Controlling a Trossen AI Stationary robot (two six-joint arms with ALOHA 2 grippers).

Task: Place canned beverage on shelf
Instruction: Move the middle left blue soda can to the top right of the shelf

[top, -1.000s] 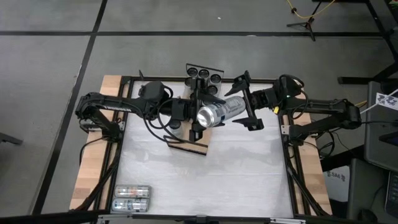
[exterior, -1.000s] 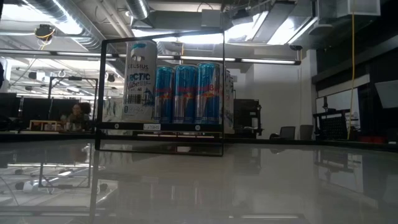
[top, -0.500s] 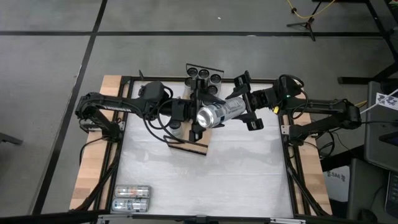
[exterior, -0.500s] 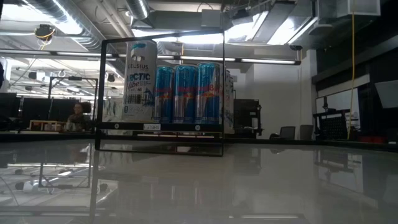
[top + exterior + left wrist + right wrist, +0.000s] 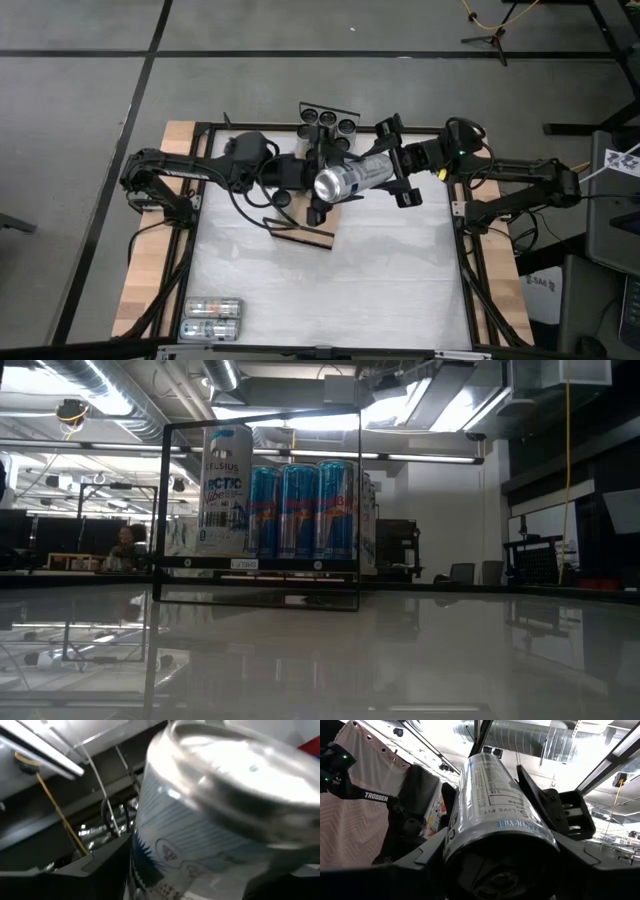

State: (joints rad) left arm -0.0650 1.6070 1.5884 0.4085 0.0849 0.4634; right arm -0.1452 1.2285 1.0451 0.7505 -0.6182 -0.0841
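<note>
Pinching the silver can [image 5: 348,180] near its base, right gripper [image 5: 398,178] jaws sit either side of it; left gripper [image 5: 318,186] jaws straddle its top end, spread or gripping — can't tell. Can hangs above the worktop [image 5: 400,280], long axis roughly left-right btwn the two arms, tilted. Shelf [image 5: 298,236] lies just below/left, w/ several upright cans [image 5: 300,510] already on it.
</note>
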